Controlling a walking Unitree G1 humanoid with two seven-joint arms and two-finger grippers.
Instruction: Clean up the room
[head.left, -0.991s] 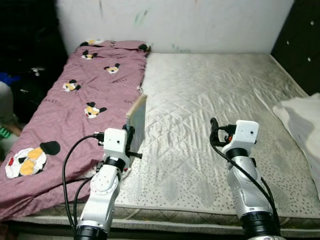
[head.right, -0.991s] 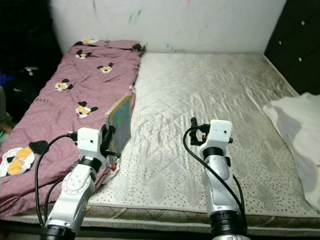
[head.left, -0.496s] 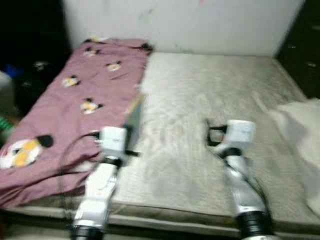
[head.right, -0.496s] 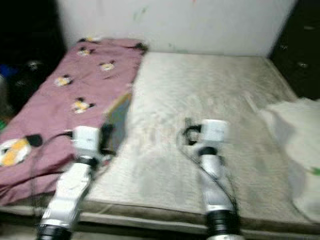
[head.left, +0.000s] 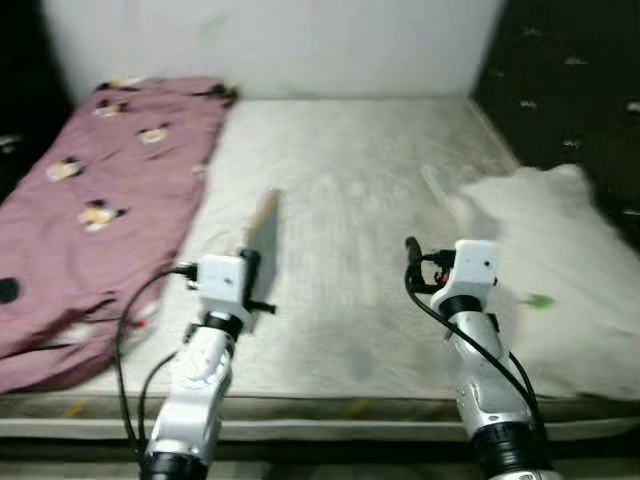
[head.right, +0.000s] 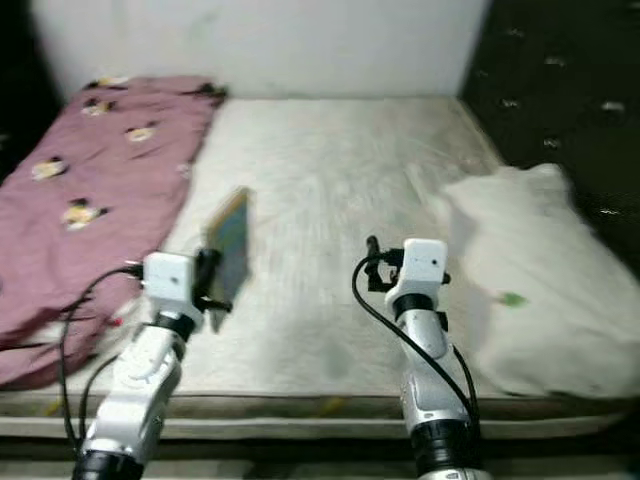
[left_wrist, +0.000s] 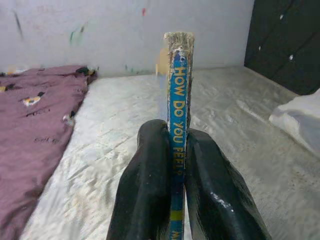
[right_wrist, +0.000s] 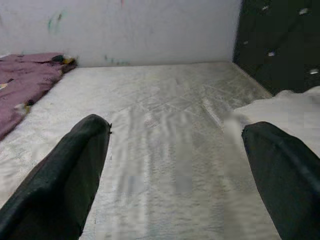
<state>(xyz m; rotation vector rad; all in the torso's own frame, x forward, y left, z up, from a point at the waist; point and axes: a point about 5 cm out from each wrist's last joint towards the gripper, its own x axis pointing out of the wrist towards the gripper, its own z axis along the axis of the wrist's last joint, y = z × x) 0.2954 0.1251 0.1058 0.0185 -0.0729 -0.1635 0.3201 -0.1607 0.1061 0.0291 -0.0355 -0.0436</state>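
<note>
My left gripper (left_wrist: 172, 165) is shut on a thin book (left_wrist: 178, 90) with a blue spine, held upright on edge above the bare quilted mattress (head.left: 340, 200). From the head the book (head.right: 230, 245) rises just ahead of the left wrist. My right gripper (right_wrist: 175, 150) is open and empty over the mattress, its two black fingers (right_wrist: 70, 175) spread wide. The right arm (head.left: 470, 290) is raised level with the left arm.
A maroon cartoon-print blanket (head.left: 90, 190) covers the mattress's left side. A white bundle of bedding (head.left: 560, 270) lies at the right. A dark padded headboard (head.left: 570, 80) stands at far right and a white wall (head.left: 270, 40) runs behind the bed. The bed's front edge (head.left: 320, 405) is close below.
The whole view has swung to the right: the blanket slid toward the left edge and the white bedding and headboard came further in. The book stays held in the left gripper.
</note>
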